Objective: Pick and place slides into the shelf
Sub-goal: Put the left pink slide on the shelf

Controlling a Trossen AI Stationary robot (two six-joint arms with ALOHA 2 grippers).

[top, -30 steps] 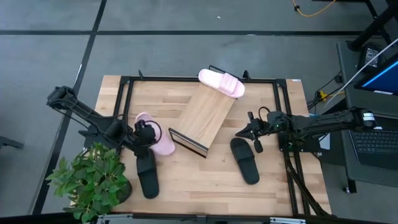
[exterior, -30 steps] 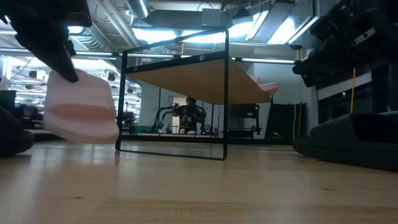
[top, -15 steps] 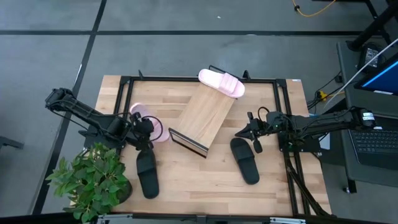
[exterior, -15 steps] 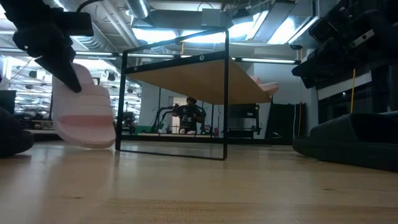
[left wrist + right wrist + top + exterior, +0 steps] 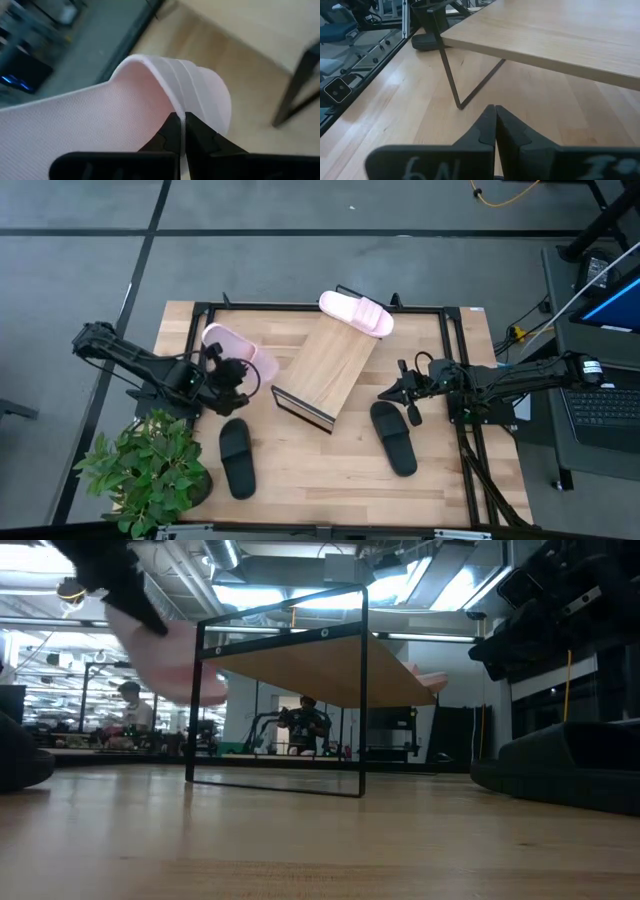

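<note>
Hanging clear of the tabletop, the pale pink wide-strap slide [image 5: 228,345] is pinched at its strap by the left gripper [image 5: 222,369], whose fingers [image 5: 172,131] press together on the ribbed band; from above its long axis runs along the table's back-left edge toward the shelf, but which end is the toe cannot be told. Just right of it stands the slanted light-wood shelf on its thin black frame [image 5: 330,367], its dark lip low toward the front, with a second pale pink slide [image 5: 356,313] lying across its raised far end. One matte black slide [image 5: 236,457] lies lengthwise on the table front-left, below the held one, and another matte black slide [image 5: 393,436] lies front-right, angled, just beside the right gripper [image 5: 404,394], whose fingers are pressed together on nothing. The low view shows what the high one cannot: the held slide [image 5: 170,660] is well above the wood, level with the shelf's upper bar. The left wrist view alone shows the pinch. A pale butcher-block wooden table [image 5: 310,485] carries everything, with a leafy green potted plant [image 5: 148,470] at its front-left corner; a seated person [image 5: 128,712] and bright ceiling lights show beyond it.
</note>
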